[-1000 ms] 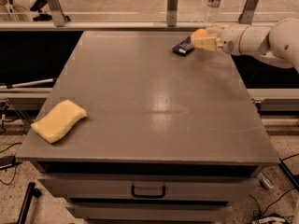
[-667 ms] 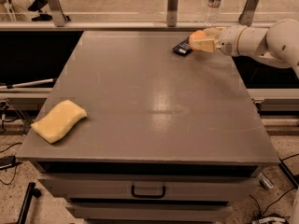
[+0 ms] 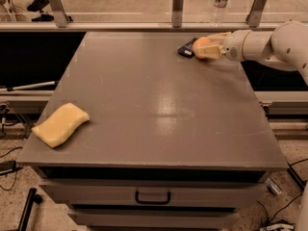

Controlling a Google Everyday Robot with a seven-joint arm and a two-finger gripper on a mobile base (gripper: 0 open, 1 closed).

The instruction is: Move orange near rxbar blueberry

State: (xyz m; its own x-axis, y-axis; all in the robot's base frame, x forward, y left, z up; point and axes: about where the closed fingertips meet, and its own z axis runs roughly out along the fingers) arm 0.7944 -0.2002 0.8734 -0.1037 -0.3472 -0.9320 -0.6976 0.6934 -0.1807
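Observation:
The orange [image 3: 200, 43] is at the far right of the grey table [image 3: 144, 95], between the pale fingers of my gripper [image 3: 206, 46], which reaches in from the right on a white arm. The fingers are opening around the orange. The rxbar blueberry [image 3: 186, 48], a flat dark bar, lies on the table just left of the orange, touching or nearly touching it, partly hidden behind it.
A pale yellow wavy sponge [image 3: 60, 124] lies near the front left corner. A clear water bottle [image 3: 221, 3] stands behind the table past a rail with metal posts [image 3: 178, 6]. A drawer with a handle [image 3: 152, 196] is below the tabletop.
The gripper with the orange has shifted slightly left, closer to the dark bar. The sponge has not moved.

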